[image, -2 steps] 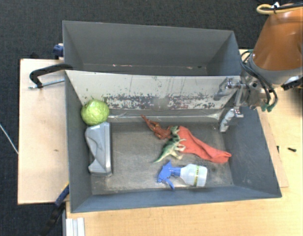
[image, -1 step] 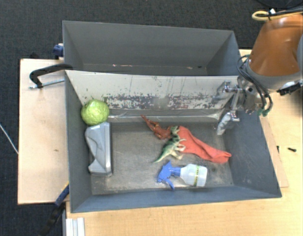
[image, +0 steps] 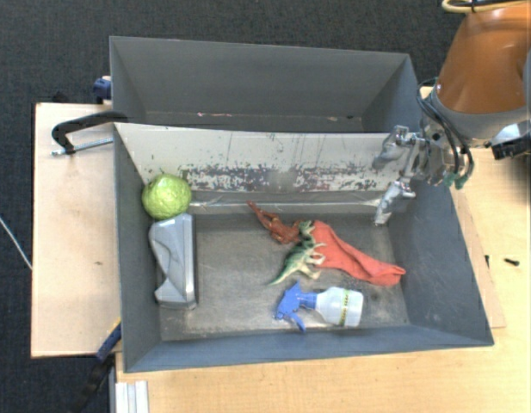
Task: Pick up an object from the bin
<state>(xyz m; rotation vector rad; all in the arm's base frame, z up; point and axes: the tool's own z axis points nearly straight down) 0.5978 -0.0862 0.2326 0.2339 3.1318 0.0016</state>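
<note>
My gripper (image: 392, 181) hangs at the bin's right side near the back wall, fingers pointing left, one at about the wall's top and one lower; they stand apart with nothing between them. Below and left of it a red cloth (image: 355, 260) lies on the floor. A green toy dinosaur (image: 298, 261) rests on the cloth's left end. A small brown toy dinosaur (image: 274, 224) lies just behind them. A white spray bottle with a blue trigger head (image: 324, 306) lies on its side near the front wall.
A green ball (image: 167, 196) sits in the back left corner. A grey folded piece (image: 175, 260) lies along the left wall in front of it. The arm's orange cover stands above the bin's right rim.
</note>
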